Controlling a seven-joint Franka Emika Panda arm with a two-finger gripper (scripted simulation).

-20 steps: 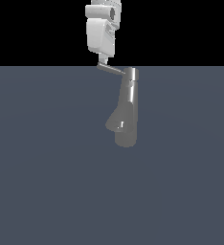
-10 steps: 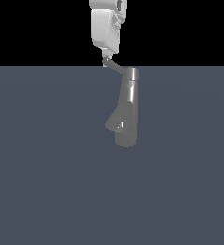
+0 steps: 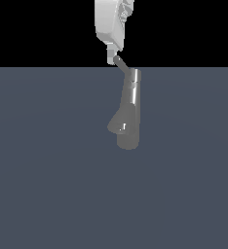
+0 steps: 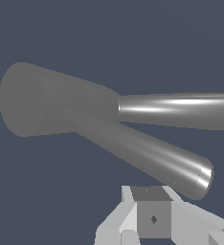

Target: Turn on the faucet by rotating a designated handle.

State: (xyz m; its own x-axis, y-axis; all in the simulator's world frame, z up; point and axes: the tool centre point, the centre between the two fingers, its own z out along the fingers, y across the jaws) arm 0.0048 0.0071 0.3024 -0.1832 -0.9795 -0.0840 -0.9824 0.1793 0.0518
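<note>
The faucet [image 3: 129, 109] is a grey metallic column standing on the dark floor, with a stubby spout [image 3: 118, 126] bulging towards the exterior view's left. The handle [image 3: 122, 65] is a thin rod slanting up and left from the top cap. My gripper [image 3: 111, 59] hangs from the white arm and its fingertips touch the rod's free end. In the wrist view the handle [image 4: 147, 155] runs diagonally from the thick faucet body [image 4: 42, 100], and its end lies just beside my gripper [image 4: 152, 215]. The fingers look pressed together, with nothing between them.
A flat dark grey floor [image 3: 47, 185] surrounds the faucet. In the wrist view a second shiny rod-like part [image 4: 181, 109] runs from the faucet body out of the frame edge.
The gripper has moved towards the exterior view's right and higher. The handle has swung with it, from pointing left to slanting steeply up beside the cap.
</note>
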